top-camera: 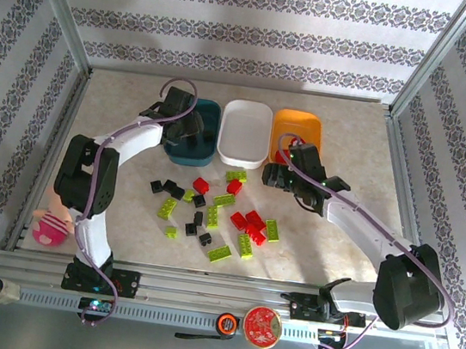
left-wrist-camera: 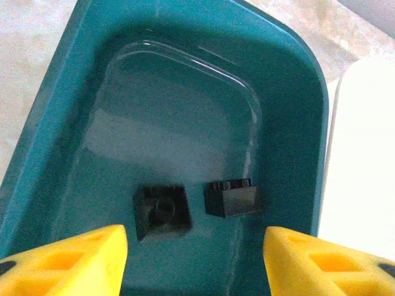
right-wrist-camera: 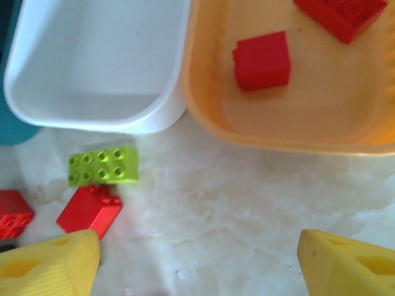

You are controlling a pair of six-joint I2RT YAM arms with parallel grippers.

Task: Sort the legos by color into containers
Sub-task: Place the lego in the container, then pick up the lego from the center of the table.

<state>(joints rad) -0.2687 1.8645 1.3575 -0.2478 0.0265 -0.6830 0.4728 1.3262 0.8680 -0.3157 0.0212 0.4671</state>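
We held the left end effector open over the teal tray gathering black legos; the right end effector gaped empty.

From where I stand, the dark teal tray is smooth, glossy plastic with light glinting off it, the white tray and the faintly translucent orange tray beside it look equally slick, the legos are shiny hard plastic, and the table has a matt, marbled, stone-like face.
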